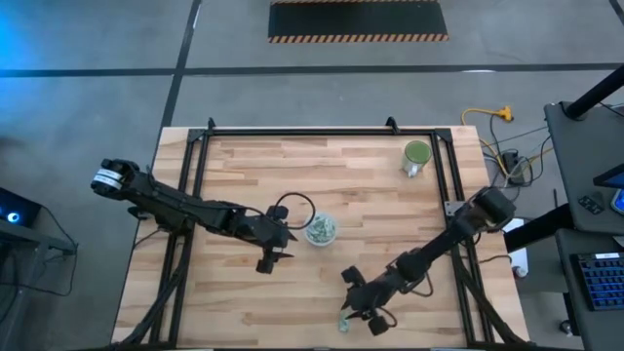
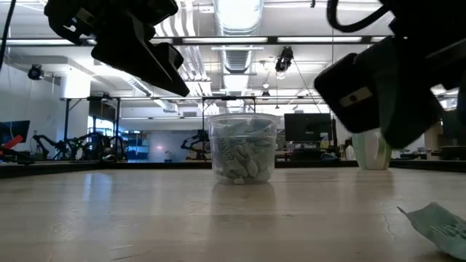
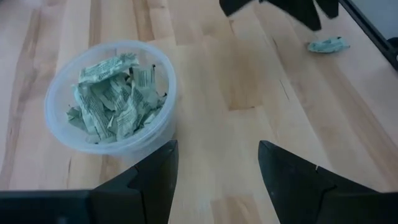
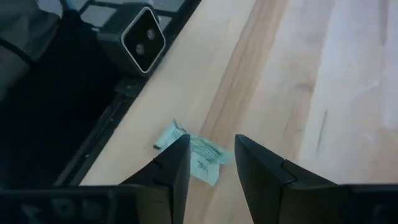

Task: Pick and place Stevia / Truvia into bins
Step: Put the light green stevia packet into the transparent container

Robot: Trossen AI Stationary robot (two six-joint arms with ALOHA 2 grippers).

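The bin, a round clear cup [image 1: 321, 230] [image 3: 112, 93] holding several pale green Stevia packets [image 3: 115, 96], stands upright on its base mid-table. My left gripper [image 1: 273, 255] [image 3: 217, 155] hovers open just left and near of the cup, with nothing between its fingers. One loose packet [image 1: 344, 326] [image 4: 193, 152] [image 2: 437, 222] lies flat on the wood by the table's near edge. My right gripper [image 1: 356, 307] [image 4: 211, 149] hangs open above this packet, slanting down toward it, fingertips clear of it.
A green mug [image 1: 416, 156] [image 2: 373, 151] stands at the far right of the table. The low camera [image 4: 143, 38] sits on the black frame past the near edge, close to the loose packet. Bare wood lies between the cup and the packet.
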